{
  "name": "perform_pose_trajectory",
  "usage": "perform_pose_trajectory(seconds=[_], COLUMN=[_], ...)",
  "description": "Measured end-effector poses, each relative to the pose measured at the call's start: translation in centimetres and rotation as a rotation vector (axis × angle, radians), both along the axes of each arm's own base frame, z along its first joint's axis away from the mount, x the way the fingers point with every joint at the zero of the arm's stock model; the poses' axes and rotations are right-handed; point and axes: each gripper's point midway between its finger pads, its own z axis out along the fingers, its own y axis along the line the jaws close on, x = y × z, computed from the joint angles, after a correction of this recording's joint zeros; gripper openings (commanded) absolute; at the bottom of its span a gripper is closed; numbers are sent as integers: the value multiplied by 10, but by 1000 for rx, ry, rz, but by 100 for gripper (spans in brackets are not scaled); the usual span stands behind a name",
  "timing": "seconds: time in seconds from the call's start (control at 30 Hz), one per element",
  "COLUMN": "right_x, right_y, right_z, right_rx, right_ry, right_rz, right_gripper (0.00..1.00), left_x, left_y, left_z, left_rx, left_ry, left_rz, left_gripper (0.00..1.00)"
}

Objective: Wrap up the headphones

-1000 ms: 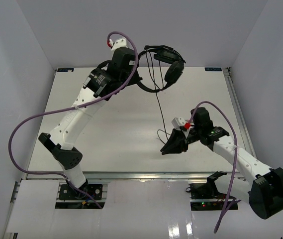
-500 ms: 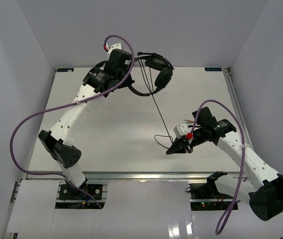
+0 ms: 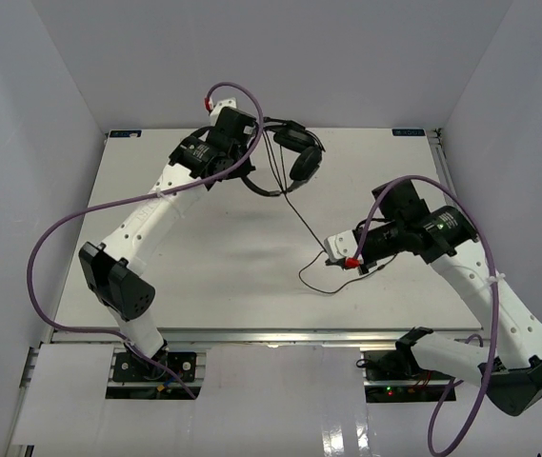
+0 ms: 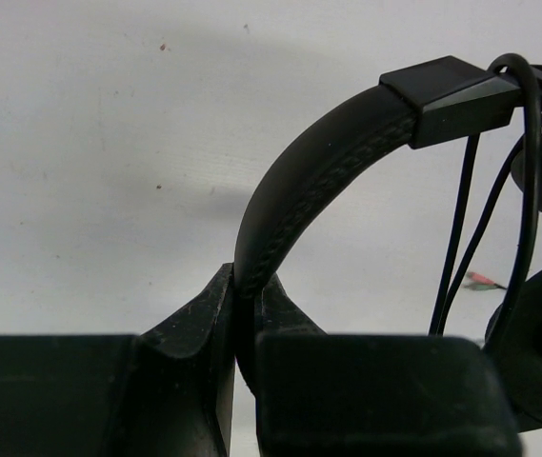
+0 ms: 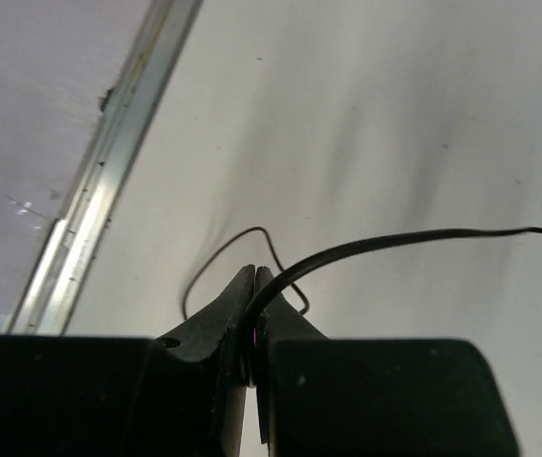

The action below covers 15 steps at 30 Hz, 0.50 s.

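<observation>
Now, above the far side of the white table (image 3: 204,257), the headphones (image 3: 301,164) hang by their headband (image 4: 318,181), pinched in the left gripper (image 4: 247,290); the right gripper (image 5: 254,278) is clamped on the cord (image 5: 394,238). Hold that cord lightly taut while looping it round the headband

R end effector (image 5: 254,273) pinching headphones cord (image 5: 394,240), slack loop beyond on white table (image 5: 394,114), metal rail (image 5: 99,167) at L

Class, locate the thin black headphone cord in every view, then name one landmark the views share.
Top external: thin black headphone cord slants centre, down to right gripper.
Left wrist: cord hangs at right, beside the black headband.
Right wrist: cord curves from the gripper to the right edge.
Shared landmark: white tabletop.
</observation>
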Motion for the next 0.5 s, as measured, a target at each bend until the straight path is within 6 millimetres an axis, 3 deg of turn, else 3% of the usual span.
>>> perform_pose_trajectory(seconds=[0.13, 0.33, 0.5], right_x=[20, 45, 86], right_y=[1, 8, 13], right_z=[25, 35, 61], right_rx=[-48, -125, -92], right_ry=[-131, -261, -409], right_rz=[-42, -131, -314], right_gripper=[8, 8, 8], left_x=[-5, -17, -32], left_y=[4, 7, 8], left_z=[-37, -84, -117], left_rx=[55, 102, 120], left_ry=[68, 162, 227], left_rz=[-7, -41, -96], left_gripper=[0, 0, 0])
